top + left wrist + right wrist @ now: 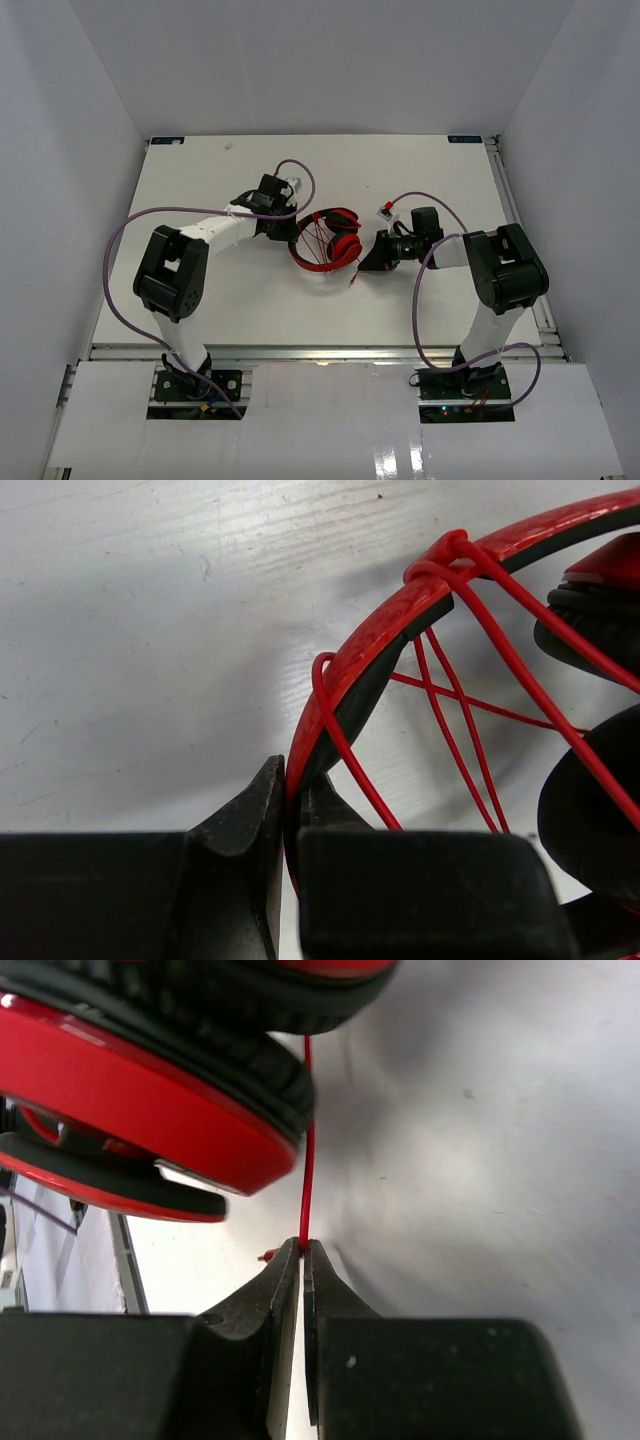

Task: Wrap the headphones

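Observation:
The red headphones [330,240] lie mid-table between the arms. My left gripper [290,228] is shut on the headband [375,640], pinching its left curve between the fingertips; the thin red cable [520,610] is looped round the band and criss-crosses inside it. My right gripper [368,260] sits just right of the ear cups and is shut on the cable [306,1150], which runs taut up past a red ear cup [140,1090]. The plug tip [266,1256] shows beside the right gripper's fingertips.
Purple robot cables [120,250] loop off both arms. White walls close in the left, right and back. The table's front edge [320,352] runs just ahead of the arm bases.

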You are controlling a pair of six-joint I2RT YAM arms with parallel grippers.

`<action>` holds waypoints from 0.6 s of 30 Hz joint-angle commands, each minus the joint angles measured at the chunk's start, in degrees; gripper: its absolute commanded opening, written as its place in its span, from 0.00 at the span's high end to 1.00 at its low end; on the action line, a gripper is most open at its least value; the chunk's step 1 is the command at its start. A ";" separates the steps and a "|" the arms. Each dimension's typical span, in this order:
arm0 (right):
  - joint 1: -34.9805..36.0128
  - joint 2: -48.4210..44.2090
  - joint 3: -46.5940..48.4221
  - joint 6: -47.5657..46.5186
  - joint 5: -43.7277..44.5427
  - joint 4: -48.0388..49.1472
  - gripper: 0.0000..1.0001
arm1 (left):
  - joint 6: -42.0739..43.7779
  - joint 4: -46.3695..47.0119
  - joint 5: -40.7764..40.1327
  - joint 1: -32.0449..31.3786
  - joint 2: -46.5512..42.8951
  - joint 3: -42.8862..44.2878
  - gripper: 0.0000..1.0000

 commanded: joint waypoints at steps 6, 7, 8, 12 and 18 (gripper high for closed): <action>-6.65 2.80 2.50 9.68 1.55 13.32 0.92 | 4.36 -5.09 11.42 0.32 -6.14 2.83 1.00; -7.23 2.80 3.34 10.21 1.86 13.83 0.92 | 5.23 -5.95 11.38 0.32 -6.63 2.51 1.00; -7.90 2.80 4.00 10.74 2.09 14.32 0.92 | 5.97 -6.72 11.21 0.32 -7.14 2.16 1.00; -10.82 2.98 4.36 13.05 2.40 17.02 0.92 | 7.73 -8.80 10.43 0.32 -8.77 1.01 1.00; -12.98 3.04 3.99 12.71 2.16 17.90 0.92 | 8.45 -9.34 11.79 0.32 -8.48 0.96 1.00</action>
